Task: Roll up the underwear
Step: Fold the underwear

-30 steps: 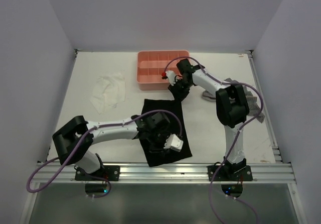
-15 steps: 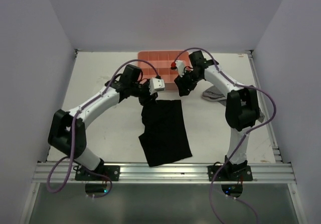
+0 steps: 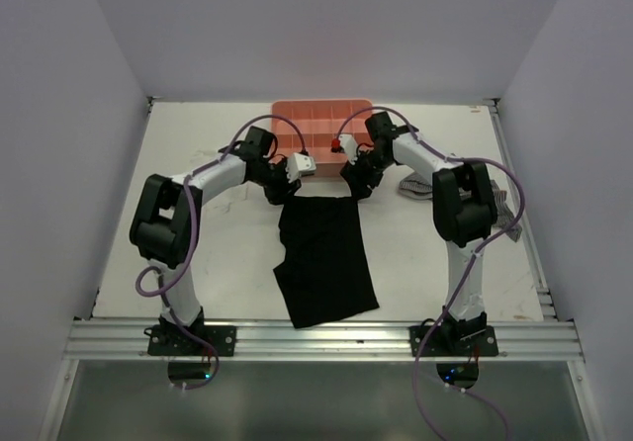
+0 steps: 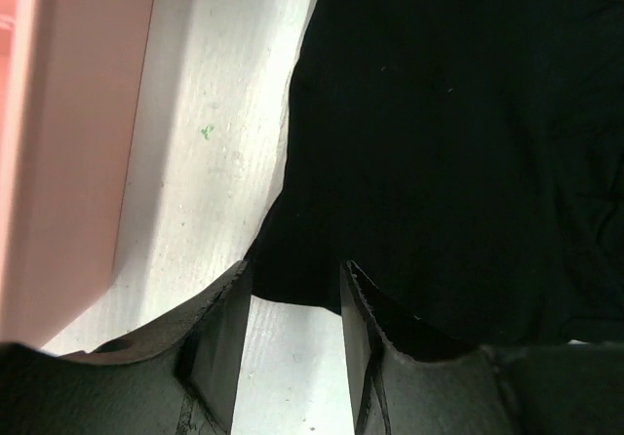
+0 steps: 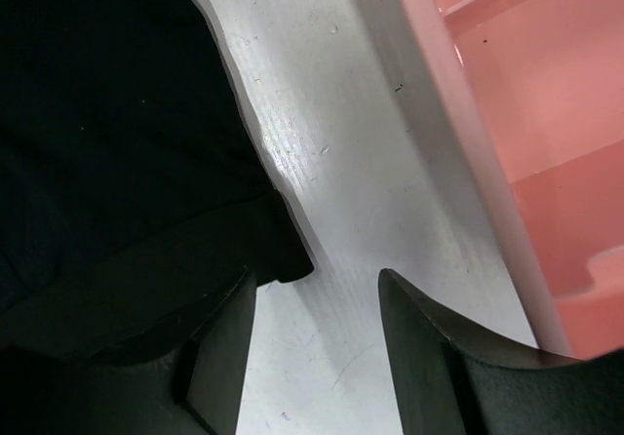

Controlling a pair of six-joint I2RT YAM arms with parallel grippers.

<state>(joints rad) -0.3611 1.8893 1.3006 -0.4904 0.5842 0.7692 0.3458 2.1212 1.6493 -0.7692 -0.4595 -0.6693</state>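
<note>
The black underwear (image 3: 324, 258) lies flat in the middle of the table, its far edge just short of the pink tray (image 3: 297, 117). My left gripper (image 3: 281, 194) is open at the far left corner. In the left wrist view that corner (image 4: 292, 284) sits between the fingertips of the gripper (image 4: 292, 284). My right gripper (image 3: 353, 190) is open at the far right corner. In the right wrist view the corner (image 5: 288, 259) lies by the left finger (image 5: 219, 347) of the gripper (image 5: 312, 289), with bare table between the fingers.
The pink tray's wall is close behind both grippers, as the left wrist view (image 4: 58, 142) and the right wrist view (image 5: 526, 84) show. A grey checked cloth (image 3: 415, 189) lies to the right, partly under the right arm.
My left arm has swung from the underwear's near edge to its far left corner and lowered there. My right gripper has come down to the far right corner.
</note>
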